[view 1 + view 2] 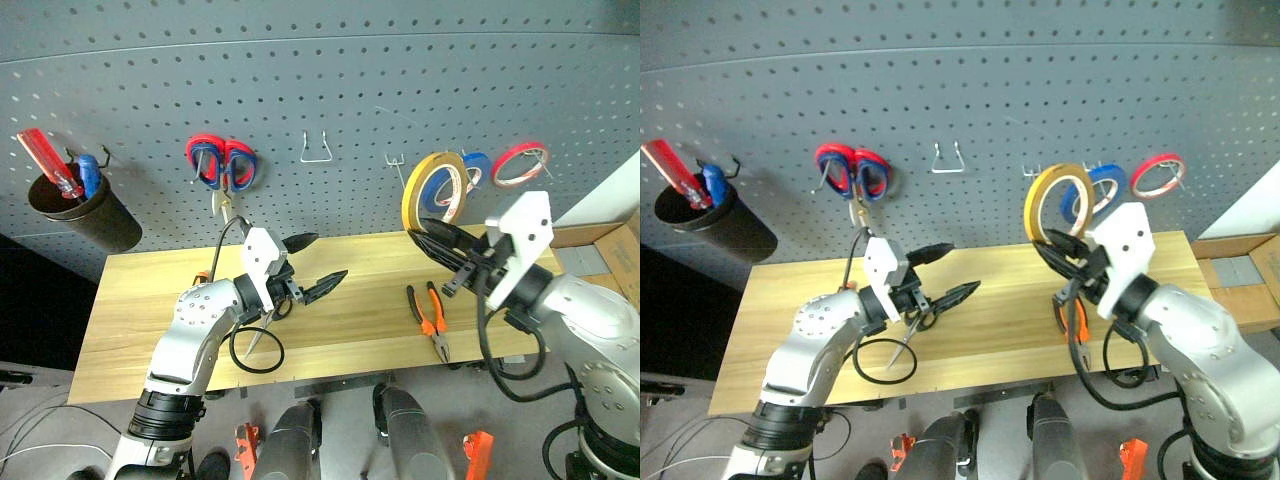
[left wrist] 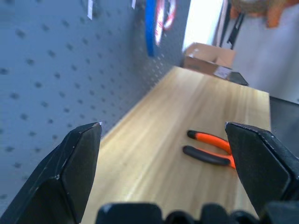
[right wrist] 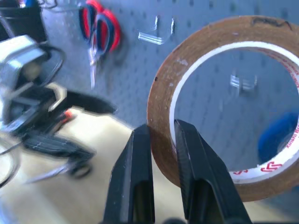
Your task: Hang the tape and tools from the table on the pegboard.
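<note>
My right gripper (image 1: 420, 238) is shut on the lower rim of the yellowish tape (image 1: 410, 195), which it holds upright in front of the pegboard (image 1: 330, 80). The ring hangs just below a silver hook (image 1: 392, 160); the right wrist view shows the fingers (image 3: 140, 163) pinching the tape (image 3: 161, 107). The orange-and-black pliers (image 1: 430, 320) lie on the wooden table (image 1: 370, 290) below the right arm. My left gripper (image 1: 330, 255) stands open and empty above the table's middle. Thin silver scissor blades (image 1: 252, 347) stick out under my left wrist, a black handle loop showing beside the gripper.
On the pegboard hang red-and-blue scissors (image 1: 222, 165), an empty wire hook (image 1: 316, 148), a blue tape ring (image 1: 476, 165) and a red tape ring (image 1: 520, 163). A black cup (image 1: 85, 215) at far left holds a red screwdriver (image 1: 45, 160). A cardboard box (image 1: 600, 250) sits right of the table.
</note>
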`<state>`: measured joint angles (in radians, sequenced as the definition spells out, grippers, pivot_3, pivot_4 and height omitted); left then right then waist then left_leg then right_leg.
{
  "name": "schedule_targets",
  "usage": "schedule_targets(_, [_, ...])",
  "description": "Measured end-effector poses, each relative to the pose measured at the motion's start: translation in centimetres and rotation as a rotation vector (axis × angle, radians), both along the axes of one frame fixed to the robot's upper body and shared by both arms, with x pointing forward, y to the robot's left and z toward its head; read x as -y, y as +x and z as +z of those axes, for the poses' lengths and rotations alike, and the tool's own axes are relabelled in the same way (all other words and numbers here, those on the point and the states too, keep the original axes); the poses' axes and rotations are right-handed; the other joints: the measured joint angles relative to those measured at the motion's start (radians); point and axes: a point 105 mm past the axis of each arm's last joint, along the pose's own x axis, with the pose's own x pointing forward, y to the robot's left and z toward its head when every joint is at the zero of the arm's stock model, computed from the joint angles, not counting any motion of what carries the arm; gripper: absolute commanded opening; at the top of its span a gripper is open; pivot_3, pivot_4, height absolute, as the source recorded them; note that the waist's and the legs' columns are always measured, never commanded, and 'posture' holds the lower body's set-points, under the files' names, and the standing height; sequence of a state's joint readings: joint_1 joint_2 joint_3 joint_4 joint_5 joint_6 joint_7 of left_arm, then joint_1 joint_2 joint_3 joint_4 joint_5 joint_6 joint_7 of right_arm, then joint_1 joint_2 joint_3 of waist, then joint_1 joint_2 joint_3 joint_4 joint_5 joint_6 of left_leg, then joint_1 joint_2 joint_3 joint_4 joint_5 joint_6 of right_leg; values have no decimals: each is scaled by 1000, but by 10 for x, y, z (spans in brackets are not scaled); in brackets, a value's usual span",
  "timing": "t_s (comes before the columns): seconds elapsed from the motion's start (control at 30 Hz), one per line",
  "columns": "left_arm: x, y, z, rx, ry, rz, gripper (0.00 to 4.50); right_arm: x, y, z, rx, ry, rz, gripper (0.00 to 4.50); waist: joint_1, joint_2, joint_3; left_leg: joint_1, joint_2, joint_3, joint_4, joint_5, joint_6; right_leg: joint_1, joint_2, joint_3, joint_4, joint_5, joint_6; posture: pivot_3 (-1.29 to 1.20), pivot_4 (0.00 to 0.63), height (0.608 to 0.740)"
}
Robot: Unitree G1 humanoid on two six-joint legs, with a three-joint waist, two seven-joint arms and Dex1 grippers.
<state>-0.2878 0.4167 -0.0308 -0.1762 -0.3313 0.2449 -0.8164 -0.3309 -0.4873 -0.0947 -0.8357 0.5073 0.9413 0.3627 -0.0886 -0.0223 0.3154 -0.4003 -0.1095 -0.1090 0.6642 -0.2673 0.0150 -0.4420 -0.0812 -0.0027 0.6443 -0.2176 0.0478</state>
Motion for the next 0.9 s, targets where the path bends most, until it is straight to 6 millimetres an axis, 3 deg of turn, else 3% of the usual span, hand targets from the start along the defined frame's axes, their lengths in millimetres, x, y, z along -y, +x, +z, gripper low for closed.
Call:
schedule_targets(0.27, [-7, -6, -8, -21, 13, 41, 4500, -6, 31, -31, -20, -48, -53, 93, 6, 0, 0, -1, -1, 2, 0, 0, 0, -2, -2, -5, 0, 0, 0, -173, 273, 740])
schedule_targets(0.7, [-10, -7, -3, -1, 16, 74, 4500, -31, 86, -48, 5, -105, -89, 92, 6, -1, -4, 0, -1, 2, 1, 1, -1, -1, -1, -5, 2, 1, -2, -154, 257, 740])
schedule_targets(0.73, [-10, -7, -3, -1, 15, 76, 4500, -31, 87, -48, -2, -89, -92, 813, 6, -2, -5, 0, 0, 1, 1, 1, -1, -1, -1, -5, 2, 1, -2, -156, 259, 740])
schedule_targets(0.9, [-9, -6, -2, 2, 16, 72, 4500, -24, 89, -55, -58, -67, -123, 2401, 7, -3, -6, 0, -1, 1, 1, 1, -1, -1, -1, -5, 2, 2, -2, -176, 272, 740])
